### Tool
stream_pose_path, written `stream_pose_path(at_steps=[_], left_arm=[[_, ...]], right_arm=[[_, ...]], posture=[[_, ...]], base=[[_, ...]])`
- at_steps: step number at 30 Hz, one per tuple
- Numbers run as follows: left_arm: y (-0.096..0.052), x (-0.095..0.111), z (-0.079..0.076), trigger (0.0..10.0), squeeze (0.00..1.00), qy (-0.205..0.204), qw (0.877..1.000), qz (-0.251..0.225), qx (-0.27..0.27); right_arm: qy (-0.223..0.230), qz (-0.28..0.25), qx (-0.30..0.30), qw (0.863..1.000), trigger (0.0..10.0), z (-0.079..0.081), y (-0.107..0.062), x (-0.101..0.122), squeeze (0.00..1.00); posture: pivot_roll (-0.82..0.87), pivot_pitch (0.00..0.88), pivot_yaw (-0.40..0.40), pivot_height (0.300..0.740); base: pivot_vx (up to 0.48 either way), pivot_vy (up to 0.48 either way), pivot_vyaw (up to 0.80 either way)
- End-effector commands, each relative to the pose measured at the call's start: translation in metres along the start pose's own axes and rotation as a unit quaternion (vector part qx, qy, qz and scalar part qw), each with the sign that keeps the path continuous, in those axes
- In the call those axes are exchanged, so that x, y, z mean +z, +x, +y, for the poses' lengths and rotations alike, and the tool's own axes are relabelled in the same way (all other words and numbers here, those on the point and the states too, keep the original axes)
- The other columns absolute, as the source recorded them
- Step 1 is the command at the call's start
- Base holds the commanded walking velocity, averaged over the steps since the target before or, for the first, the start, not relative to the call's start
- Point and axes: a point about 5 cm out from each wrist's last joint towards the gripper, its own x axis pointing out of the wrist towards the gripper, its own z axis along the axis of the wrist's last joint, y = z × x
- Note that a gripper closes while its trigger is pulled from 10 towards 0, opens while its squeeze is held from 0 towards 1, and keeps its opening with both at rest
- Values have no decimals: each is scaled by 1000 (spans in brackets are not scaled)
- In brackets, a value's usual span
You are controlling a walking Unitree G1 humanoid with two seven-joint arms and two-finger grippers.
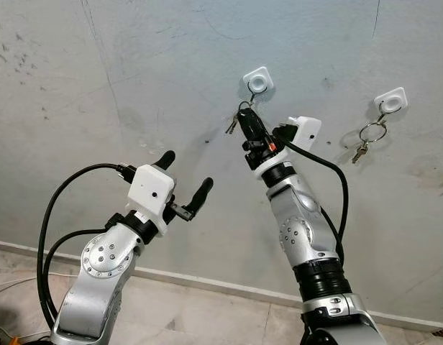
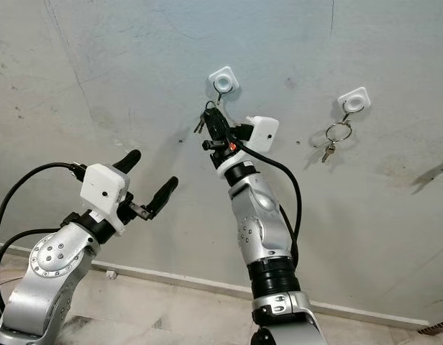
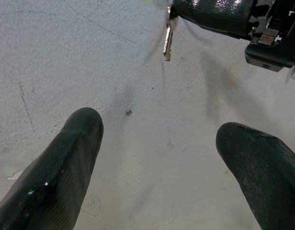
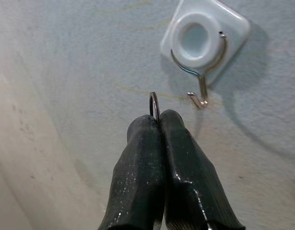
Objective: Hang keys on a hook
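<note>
the right gripper pinches the key ring with its keys just below the white wall hook, not yet on it. the left gripper hangs wide open lower down.

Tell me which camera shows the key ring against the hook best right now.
The right wrist view: the key ring pokes out of the shut right pincer, beside the hook and not yet on it. The eye views show ring and keys small, crowded under the hook. The left wrist view catches one dangling key.
</note>
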Motion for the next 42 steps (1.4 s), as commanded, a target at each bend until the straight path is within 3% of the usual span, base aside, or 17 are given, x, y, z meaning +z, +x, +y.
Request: stream_pose_path(at_steps=[1, 14, 28, 37, 42], left_arm=[[1, 6, -1, 10000, 0, 5, 1000, -8, -9], [0, 4, -2, 10000, 0, 1, 1000, -3, -10], [-1, 3, -2, 10000, 0, -2, 1000, 0, -10], [0, 3, -1, 10000, 0, -2, 1000, 1, -11], [-1, 2, -1, 10000, 0, -1, 1000, 2, -11]], right_arm=[[13, -25, 34, 999, 10000, 20, 15, 10, 0], [30, -45, -12, 998, 10000, 7, 17, 16, 0], [72, -32, -46, 996, 10000, -6, 6, 4, 0], [78, -30, -46, 995, 10000, -5, 2, 1, 0], [82, -30, 2, 996, 10000, 6, -3, 5, 0]], posture=[[339, 0, -29, 740], [336, 0, -27, 740], [336, 0, -23, 740], [338, 0, -21, 740], [337, 0, -22, 740]], base=[[0, 0, 0], [0, 0, 0], [0, 0, 0], [0, 0, 0], [0, 0, 0]])
